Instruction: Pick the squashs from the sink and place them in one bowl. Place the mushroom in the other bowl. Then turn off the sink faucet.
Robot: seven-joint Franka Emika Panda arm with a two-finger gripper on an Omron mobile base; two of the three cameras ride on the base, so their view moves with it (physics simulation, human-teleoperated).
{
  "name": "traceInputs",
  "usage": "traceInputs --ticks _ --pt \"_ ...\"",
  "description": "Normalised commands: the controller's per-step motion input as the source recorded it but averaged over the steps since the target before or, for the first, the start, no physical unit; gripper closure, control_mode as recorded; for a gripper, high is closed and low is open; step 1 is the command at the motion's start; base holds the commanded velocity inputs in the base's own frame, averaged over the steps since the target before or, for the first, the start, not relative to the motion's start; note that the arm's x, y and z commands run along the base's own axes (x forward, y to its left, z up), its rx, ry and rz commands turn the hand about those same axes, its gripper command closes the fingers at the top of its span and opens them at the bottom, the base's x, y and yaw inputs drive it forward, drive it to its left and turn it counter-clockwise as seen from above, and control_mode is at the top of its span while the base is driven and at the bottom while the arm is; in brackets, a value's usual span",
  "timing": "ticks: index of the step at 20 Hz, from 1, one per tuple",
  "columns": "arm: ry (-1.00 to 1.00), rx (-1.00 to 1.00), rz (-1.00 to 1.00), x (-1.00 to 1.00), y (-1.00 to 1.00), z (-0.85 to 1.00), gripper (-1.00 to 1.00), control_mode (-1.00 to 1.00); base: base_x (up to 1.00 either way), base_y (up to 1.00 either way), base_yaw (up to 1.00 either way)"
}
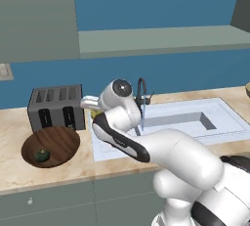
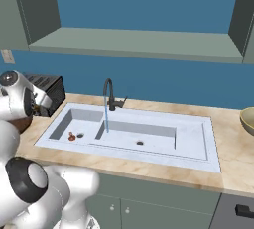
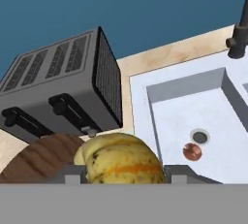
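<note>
Squash, yellow (image 3: 123,159), sits clamped between my two fingers (image 3: 72,173), which press its sides; the gripper (image 3: 123,174) is thus closed on it, above the counter's left end. Just beyond the squash in the hand view lies the rim of the wide wooden bowl (image 3: 38,160), and behind that stands the grey toaster (image 3: 63,92). From the left base view, the wooden bowl (image 1: 51,146) rests on the counter in front of the toaster (image 1: 56,106) and already contains the dark green squash (image 1: 42,155). To the right, the pale sink (image 2: 198,143) holds the reddish-brown mushroom (image 2: 71,136) beside the drain of its left basin. Water runs in a thin stream from the dark faucet (image 2: 109,94). An olive-tan bowl (image 2: 248,120) sits on the counter at the far right.
</note>
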Motion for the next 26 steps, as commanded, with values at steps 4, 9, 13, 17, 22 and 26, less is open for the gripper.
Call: traceInputs --ticks 4,9,13,17,22,26 --pt "-0.07 0.17 0.09 0.0 0.79 -0.02 1.0 -1.0 0.0 0.0 0.0" --pt "-0.02 0.17 0.07 -0.07 0.69 0.0 1.0 -1.0 0.0 0.0 0.0" --pt "0.02 0.04 0.04 -0.09 0.27 -0.07 1.0 -1.0 0.0 0.0 0.0" --pt "0.05 0.0 0.0 -0.07 0.01 -0.05 1.0 -1.0 0.0 0.0 0.0" --pt "0.24 -0.04 0.0 -0.05 0.28 -0.05 1.0 -1.0 0.0 0.0 0.0" --pt "0.08 -0.02 0.0 0.0 0.18 0.0 1.0 -1.0 0.0 0.0 0.0"
